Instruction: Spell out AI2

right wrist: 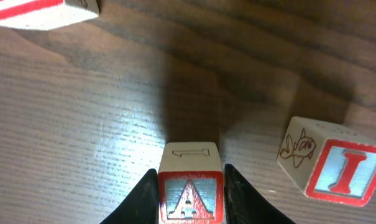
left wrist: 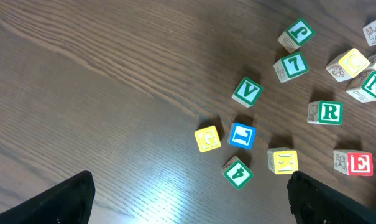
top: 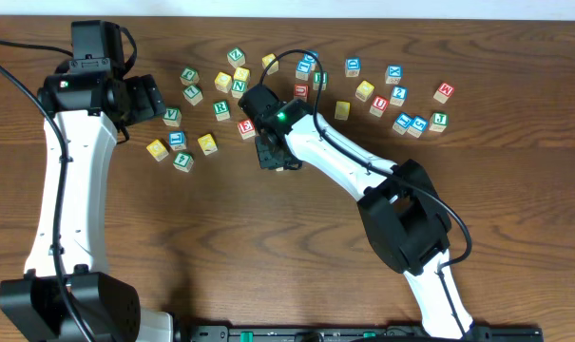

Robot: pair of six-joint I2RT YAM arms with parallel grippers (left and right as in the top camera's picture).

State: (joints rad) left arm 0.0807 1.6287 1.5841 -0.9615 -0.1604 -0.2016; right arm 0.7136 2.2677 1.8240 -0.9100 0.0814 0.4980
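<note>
My right gripper (top: 272, 152) (right wrist: 191, 179) is shut on a red-framed block with the letter A (right wrist: 191, 190), held low at the table. A red-framed block with the letter I (right wrist: 337, 169) lies just right of it, apart from it. In the overhead view the arm hides both blocks. A green block that may read 2 (top: 189, 75) (left wrist: 298, 32) lies among the loose blocks at the back left. My left gripper (top: 146, 100) (left wrist: 188, 208) is open and empty, held above the table left of those blocks.
Loose letter blocks are scattered across the back of the table: a left cluster with V (left wrist: 247, 92), G (left wrist: 207, 138), L (left wrist: 242, 135), 4 (left wrist: 237, 172), R (left wrist: 325, 112) and E (left wrist: 353, 162), and a right cluster around (top: 401, 100). A red block (right wrist: 38, 12) lies beyond the held A.
</note>
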